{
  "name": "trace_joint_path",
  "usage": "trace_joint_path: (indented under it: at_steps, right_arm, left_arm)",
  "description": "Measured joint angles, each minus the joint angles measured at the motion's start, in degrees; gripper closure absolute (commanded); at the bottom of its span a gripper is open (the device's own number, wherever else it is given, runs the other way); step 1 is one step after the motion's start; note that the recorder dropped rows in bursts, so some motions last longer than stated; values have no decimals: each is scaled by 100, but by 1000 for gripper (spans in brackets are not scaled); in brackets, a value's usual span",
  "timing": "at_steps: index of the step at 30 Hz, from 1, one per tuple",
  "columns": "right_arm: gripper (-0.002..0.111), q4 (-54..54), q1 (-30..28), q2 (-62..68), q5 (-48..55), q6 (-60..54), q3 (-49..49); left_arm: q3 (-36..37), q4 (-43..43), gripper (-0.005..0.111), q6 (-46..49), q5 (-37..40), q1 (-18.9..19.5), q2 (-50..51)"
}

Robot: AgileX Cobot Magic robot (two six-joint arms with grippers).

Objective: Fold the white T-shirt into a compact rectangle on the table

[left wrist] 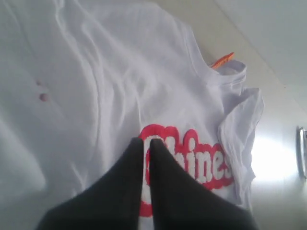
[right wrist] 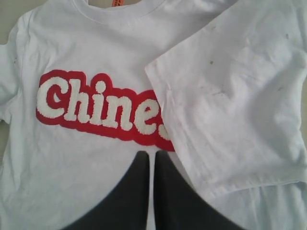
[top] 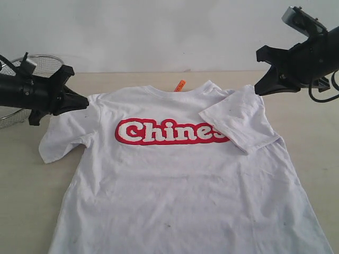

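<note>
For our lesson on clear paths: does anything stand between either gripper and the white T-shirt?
Nothing visible does. The left gripper hangs beside the shoulder of the T-shirt, the right gripper near its folded-in sleeve. The wire basket sits behind the left gripper, off the shirt.

One white T-shirt (top: pixel 180 180), one table (top: pixel 21 185), one wire basket (top: pixel 45 63), two claws (top: pixel 83 101) (top: pixel 258 88)

A: The shirt (top: pixel 175 190), what is it made of?
B: Soft white cloth, matt, lightly creased, with faint dark specks. Its lettering (top: pixel 169 132) is raised and fuzzy.
A: The table (top: pixel 26 190)?
B: Pale wood-grain, matt, smooth.
A: The basket (top: pixel 45 64)?
B: Bare metal wire mesh.
A: The left gripper (top: pixel 86 102) and right gripper (top: pixel 257 89)?
B: Matt black, plastic in look.
</note>
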Motion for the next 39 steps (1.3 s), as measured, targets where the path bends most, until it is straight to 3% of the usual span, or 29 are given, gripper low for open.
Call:
trace_joint_path:
  at_steps: [10,16,18,25,39]
  right_arm:
    - [109,-57,0,0,46,12,0]
    - [109,-57,0,0,26,3,0]
    - [109,-57,0,0,26,3,0]
    - [109,-68,0,0,26,3,0]
    - [109,-68,0,0,-18,3,0]
  left_arm:
    - [-73,2591,99,-1251,-741,233,-635]
    - [-66,3020,59,-1233,-740,233,-650]
    - [-66,3216,53,-1262,-740,223,-650]
    - [-66,4133,53,-1672,-728,223,-650]
    - [-66,4005,54,-1273,-977,79,-44]
